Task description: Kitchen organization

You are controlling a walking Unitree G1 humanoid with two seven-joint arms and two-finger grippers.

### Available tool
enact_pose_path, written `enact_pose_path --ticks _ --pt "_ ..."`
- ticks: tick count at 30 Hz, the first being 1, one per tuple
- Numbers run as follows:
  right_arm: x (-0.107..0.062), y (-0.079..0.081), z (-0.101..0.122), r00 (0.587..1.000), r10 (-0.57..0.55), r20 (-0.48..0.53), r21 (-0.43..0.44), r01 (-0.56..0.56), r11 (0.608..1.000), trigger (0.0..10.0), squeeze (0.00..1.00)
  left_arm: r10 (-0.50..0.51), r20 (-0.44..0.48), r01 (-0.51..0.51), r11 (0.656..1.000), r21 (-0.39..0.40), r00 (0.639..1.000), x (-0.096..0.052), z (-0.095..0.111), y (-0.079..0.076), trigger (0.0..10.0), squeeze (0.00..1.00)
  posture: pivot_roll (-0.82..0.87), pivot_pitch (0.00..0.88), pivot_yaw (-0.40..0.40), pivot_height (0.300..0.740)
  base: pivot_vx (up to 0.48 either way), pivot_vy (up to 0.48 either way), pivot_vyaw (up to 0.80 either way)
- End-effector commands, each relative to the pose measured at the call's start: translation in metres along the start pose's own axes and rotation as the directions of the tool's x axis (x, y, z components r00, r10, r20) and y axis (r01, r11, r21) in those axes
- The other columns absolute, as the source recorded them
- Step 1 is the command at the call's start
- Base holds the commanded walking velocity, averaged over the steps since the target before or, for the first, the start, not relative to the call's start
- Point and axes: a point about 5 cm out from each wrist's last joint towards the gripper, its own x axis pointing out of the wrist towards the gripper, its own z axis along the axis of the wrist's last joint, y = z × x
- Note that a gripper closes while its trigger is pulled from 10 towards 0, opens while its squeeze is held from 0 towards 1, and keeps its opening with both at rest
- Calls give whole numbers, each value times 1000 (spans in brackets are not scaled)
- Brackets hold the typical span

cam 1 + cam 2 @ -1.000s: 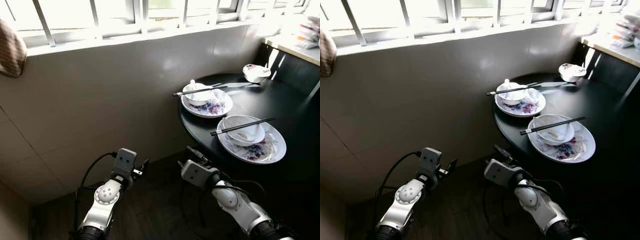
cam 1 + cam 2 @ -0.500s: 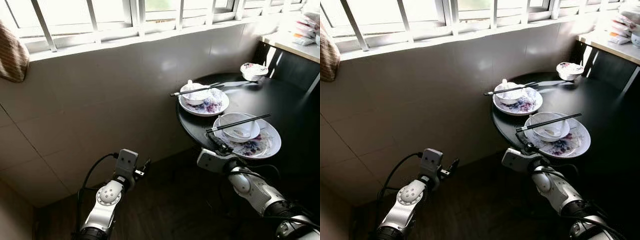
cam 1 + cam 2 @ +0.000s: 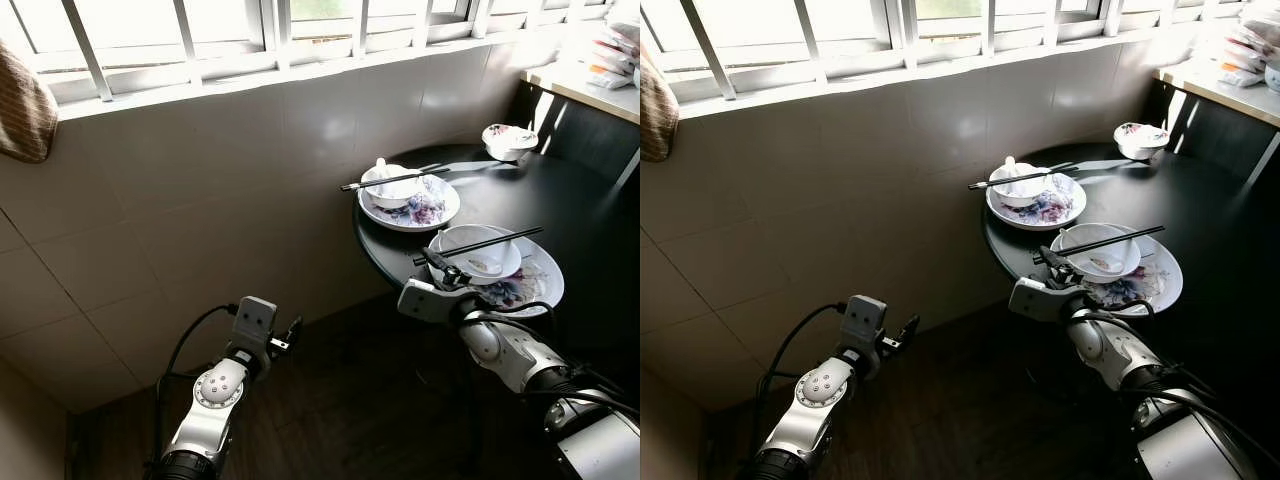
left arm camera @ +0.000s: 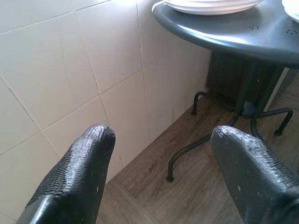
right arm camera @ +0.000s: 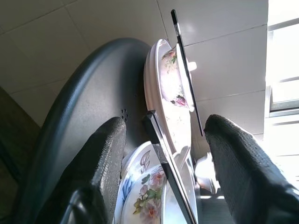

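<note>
On the round black table (image 3: 560, 200), at its near edge, sits the setting we're reaching for — a floral plate (image 3: 535, 285) with a white bowl (image 3: 480, 255) on it and a pair of black chopsticks (image 3: 480, 245) laid across the bowl's rim. Our right gripper (image 3: 440, 268) is up at that edge, fingers spread wide not closed on anything yet; in the right wrist view the near end of the chopsticks (image 5: 166, 158) sits in the gap between the two pads.

Handling-wise, we'd guess the chopsticks are light, stiff and slick, and will roll off the rim if nudged sideways. Best bet looks like pinching both together near the overhanging end, closing gently so they don't scissor apart. The china is the heavy, breakable part — the bowl is loose on its plate, so we'd take it by the rim and not shove it.

Count as far as we can see: two floral plates, the second one (image 3: 425, 212) farther back with its own bowl (image 3: 392, 187) and chopsticks (image 3: 395, 180); so two pairs of chopsticks, plus a third small bowl (image 3: 510, 140) at the far side — three bowls total.

Our left gripper (image 3: 290, 330) hangs low by the tiled wall (image 3: 200, 200), fingers apart and empty.
</note>
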Motion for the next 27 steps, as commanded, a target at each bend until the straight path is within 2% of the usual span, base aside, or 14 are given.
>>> enact_pose_path --ticks 1,2,3,4,5,6,7,9,15,17,21,22,23,27 --pt "4 -5 6 999 -12 39 30 11 999 10000 0 10 3 -9 1000 -16 1000 1 0 1 10000 0 61 0 19 740 0 0 0" --pt "4 -5 11 998 -10 65 70 5 998 10000 0 10 3 -10 1000 -17 1000 1 0 1 10000 0 61 0 19 740 0 0 0" --pt "5 -1 24 990 -2 142 134 -17 991 10000 0 11 3 -11 1000 -19 1000 1 0 1 10000 0 61 0 19 740 0 0 0" --pt "5 -1 24 990 -2 142 134 -17 991 10000 0 11 3 -11 1000 -19 1000 1 0 1 10000 0 61 0 19 740 0 0 0" --pt "5 3 33 981 8 191 169 -41 985 10000 0 12 3 -11 1000 -19 1000 1 0 1 10000 0 61 0 19 740 0 0 0" --pt "3 15 54 952 35 304 209 -102 973 10000 0 11 4 -11 1000 -20 1000 1 0 1 10000 0 59 0 19 740 0 0 0" --pt "3 15 54 952 35 304 209 -102 973 10000 0 11 4 -11 1000 -20 1000 1 0 1 10000 0 59 0 19 740 0 0 0" --pt "-1 24 73 917 36 398 222 -135 966 10000 0 10 4 -10 1000 -21 1000 0 0 1 10000 0 60 0 22 740 0 0 0" --pt "-10 34 90 878 19 479 252 -158 955 10000 0 11 10 -11 1000 -21 1000 0 1 2 10000 0 52 0 24 740 0 0 0" --pt "-15 42 90 884 39 466 300 -200 933 10000 0 18 19 -18 1000 -19 1000 -1 2 2 10000 0 52 0 24 740 0 0 0" --pt "-29 66 67 946 71 316 467 -221 856 10000 0 83 69 -86 996 34 994 -5 8 8 10000 0 47 0 22 740 0 0 0" --pt "-33 67 61 960 54 274 528 -197 826 10000 0 111 76 -116 991 69 991 -8 12 11 10000 0 39 0 24 740 0 0 0" --pt "-33 67 61 960 54 274 528 -197 826 10000 0 111 76 -116 991 69 991 -8 12 11 10000 0 39 0 24 740 0 0 0" --pt "-36 55 40 995 11 95 632 -69 772 10000 0 105 122 -123 981 148 987 -18 20 11 10000 0 32 0 28 740 0 0 0"
